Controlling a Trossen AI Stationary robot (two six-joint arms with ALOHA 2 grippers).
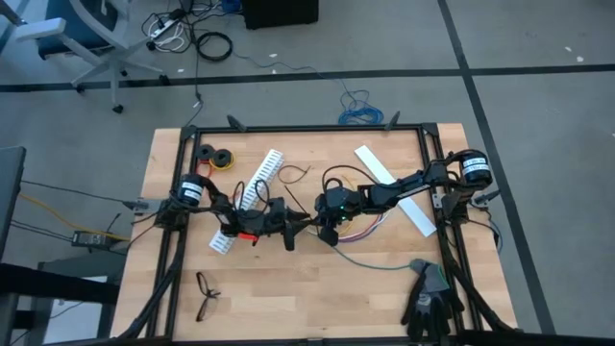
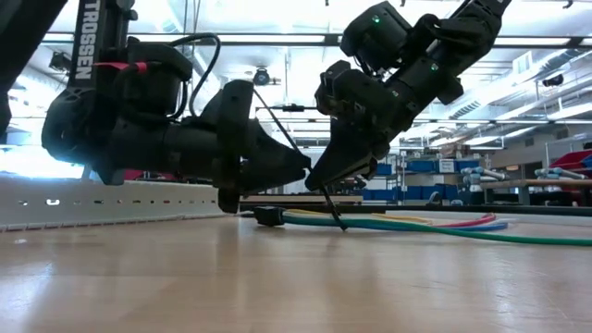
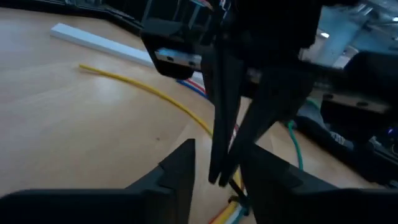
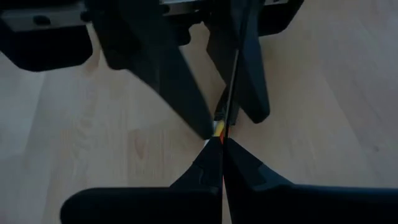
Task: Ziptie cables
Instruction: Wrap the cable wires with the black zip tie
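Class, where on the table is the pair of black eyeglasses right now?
In the high view, the black-framed eyeglasses lie on the wooden table near its front left corner, beside the left arm's frame rail, apart from the cables.

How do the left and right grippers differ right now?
The right gripper is shut on a ziptie; the left gripper stands open around the right's fingers. The right tips down at the cables; the left lies level. Both meet at table centre.

The cables [image 2: 407,223] run yellow, red, blue and green over a pale wood table [image 1: 317,298]. The ziptie [image 4: 231,81] is black, as are both arms; a white slotted strip [image 1: 252,192] and white bar [image 1: 380,168] lie nearby.
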